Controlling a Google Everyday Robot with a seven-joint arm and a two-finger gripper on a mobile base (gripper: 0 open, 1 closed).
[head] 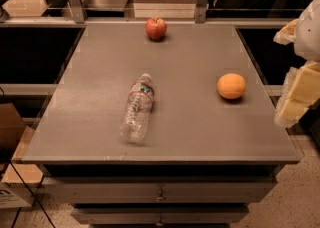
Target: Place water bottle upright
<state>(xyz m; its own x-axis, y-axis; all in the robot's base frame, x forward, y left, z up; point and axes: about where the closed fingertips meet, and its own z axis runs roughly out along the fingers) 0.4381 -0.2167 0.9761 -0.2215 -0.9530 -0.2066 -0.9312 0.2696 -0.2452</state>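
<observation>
The end effector (299,94), apparently the pale-yellow form cut off at the frame's edge, hangs beside the worktop (200,132); it is fully open. The water bottle (138,107) lies on its side well apart from it. 1 orange (231,86) sits between them, and 1 apple (156,28) rests farther off.

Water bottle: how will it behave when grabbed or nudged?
The water bottle lies on its side, so it will probably roll if nudged sideways. Clear, crinkly walls suggest it is light and may dent when squeezed. The gripper is beside the table, at right.
</observation>
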